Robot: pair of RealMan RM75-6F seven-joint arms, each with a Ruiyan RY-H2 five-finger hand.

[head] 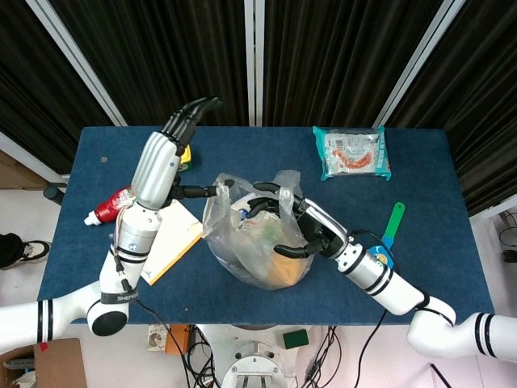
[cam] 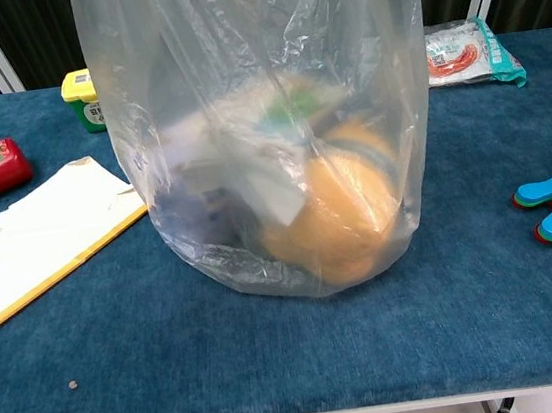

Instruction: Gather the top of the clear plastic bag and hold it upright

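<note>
Bag [head: 258,234] standing upright between both hands; I'm hooking its rim with the left thumb [head: 166,158], right hand [head: 303,230] open with its fingers through the opposite edge, nearer.

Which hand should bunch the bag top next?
Right, probably. The right hand sits over the clear plastic bag's open mouth, fingers curled at the rim. The left hand only hooks the left edge with its thumb.
</note>
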